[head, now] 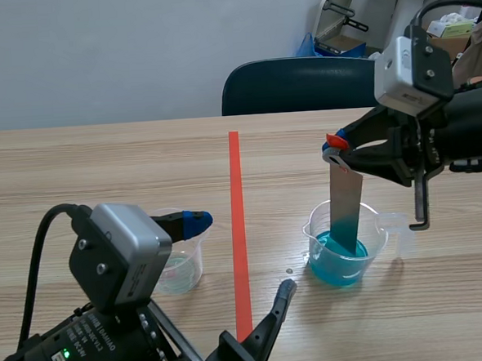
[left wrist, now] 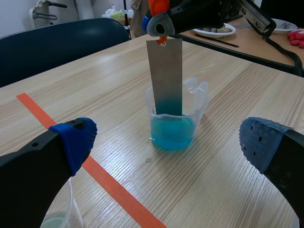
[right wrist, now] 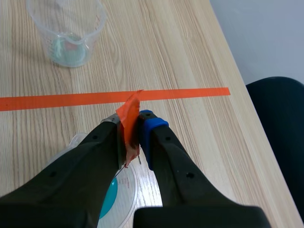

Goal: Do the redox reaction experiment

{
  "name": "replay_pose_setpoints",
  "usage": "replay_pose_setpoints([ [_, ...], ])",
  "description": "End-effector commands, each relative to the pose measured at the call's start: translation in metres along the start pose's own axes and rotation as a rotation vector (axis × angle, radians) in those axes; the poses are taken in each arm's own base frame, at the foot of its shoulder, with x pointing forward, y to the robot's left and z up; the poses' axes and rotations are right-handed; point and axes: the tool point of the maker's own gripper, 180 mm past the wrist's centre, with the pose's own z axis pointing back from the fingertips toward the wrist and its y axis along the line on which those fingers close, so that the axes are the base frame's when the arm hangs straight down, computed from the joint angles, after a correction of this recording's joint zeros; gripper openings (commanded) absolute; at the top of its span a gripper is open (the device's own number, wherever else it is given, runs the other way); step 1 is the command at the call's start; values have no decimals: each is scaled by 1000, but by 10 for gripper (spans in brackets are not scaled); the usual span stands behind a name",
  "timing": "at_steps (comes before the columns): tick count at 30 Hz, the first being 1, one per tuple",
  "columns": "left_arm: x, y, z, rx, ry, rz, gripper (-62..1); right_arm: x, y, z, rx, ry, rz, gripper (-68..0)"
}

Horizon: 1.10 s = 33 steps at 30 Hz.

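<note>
On the right half of the table (head: 101, 168), I see the right gripper (head: 335, 146) clamped on the top end of a metal strip (head: 347, 211). In the right wrist view its two fingers are pressed together on an orange tab (right wrist: 129, 111) at the head of the strip, with nothing else between them.

The metal strip hangs nearly upright, leaning slightly. Its lower end sits in the blue liquid of a clear beaker (head: 374, 221). The submerged part looks tinted blue-green. The beaker stands on the table directly under the right gripper, with its spout on the side toward the tape line (head: 237, 189).

The left gripper (head: 236, 260) is low at the near edge, and its fingers are spread wide apart, holding nothing. In the left wrist view the beaker and strip stand ahead of it, between the two blue pads (left wrist: 76, 142) and apart from both.

A second beaker (head: 181, 270) holds a shallow pale green liquid. It stands on the other side of the tape line, just beside one left finger; I cannot tell whether they touch.

A dark chair (head: 301, 85) stands behind the far table edge.
</note>
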Motion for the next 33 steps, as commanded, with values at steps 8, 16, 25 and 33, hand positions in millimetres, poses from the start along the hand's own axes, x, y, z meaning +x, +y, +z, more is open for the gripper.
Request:
replay_pose_setpoints([
  [8, 9, -1, -2, 5, -38, 11, 14, -6, 9, 5, 6, -4, 10, -669],
  [16, 9, -1, -2, 5, -38, 11, 14, -13, 15, 5, 22, 26, 23, -669],
  [25, 9, -1, -2, 5, -38, 11, 14, -13, 15, 5, 22, 26, 23, -669],
  [33, 9, -1, -2, 5, -38, 11, 14, -13, 15, 5, 22, 26, 23, -669],
])
